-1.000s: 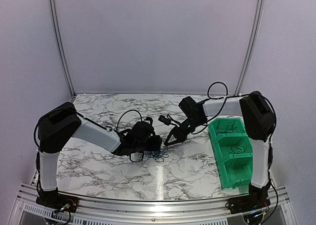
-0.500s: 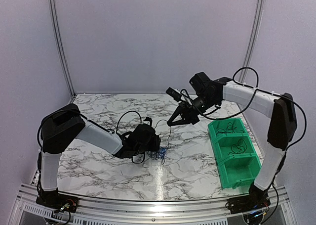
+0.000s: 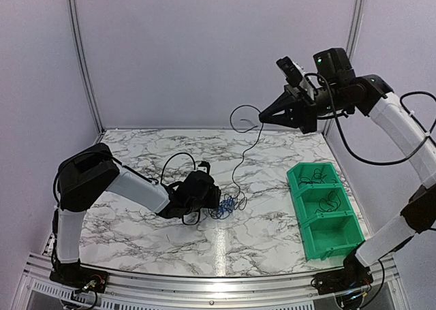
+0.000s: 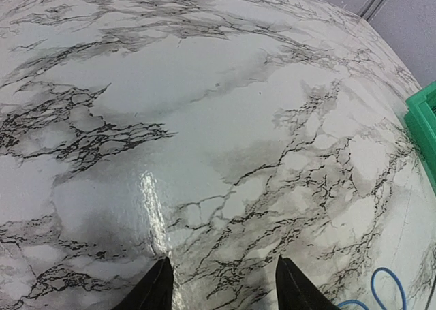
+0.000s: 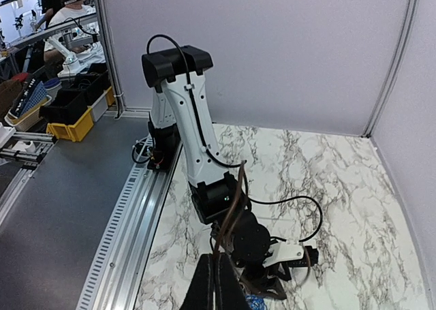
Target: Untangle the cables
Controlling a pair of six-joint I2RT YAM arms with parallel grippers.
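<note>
A small tangle of blue cables [image 3: 228,206] lies mid-table. One thin black cable [image 3: 234,174] rises from it to my right gripper [image 3: 261,118], which is held high over the back of the table and is shut on that strand. The right wrist view shows the dark strand [image 5: 235,208] running out from between the closed fingers [image 5: 214,257], with the blue tangle [image 5: 255,303] far below. My left gripper [image 3: 218,201] sits low on the table just left of the tangle. Its jaws [image 4: 223,259] are open over bare marble, and a blue loop [image 4: 385,289] lies to their right.
A green bin [image 3: 294,187] with three compartments stands at the right, with thin black wires in its far two compartments. Its corner [image 4: 426,122] shows in the left wrist view. The table is marble-patterned, with a metal rail along the near edge.
My right gripper has risen from beside the tangle to high at the back right, drawing the black cable up out of it. The left arm has barely moved.
</note>
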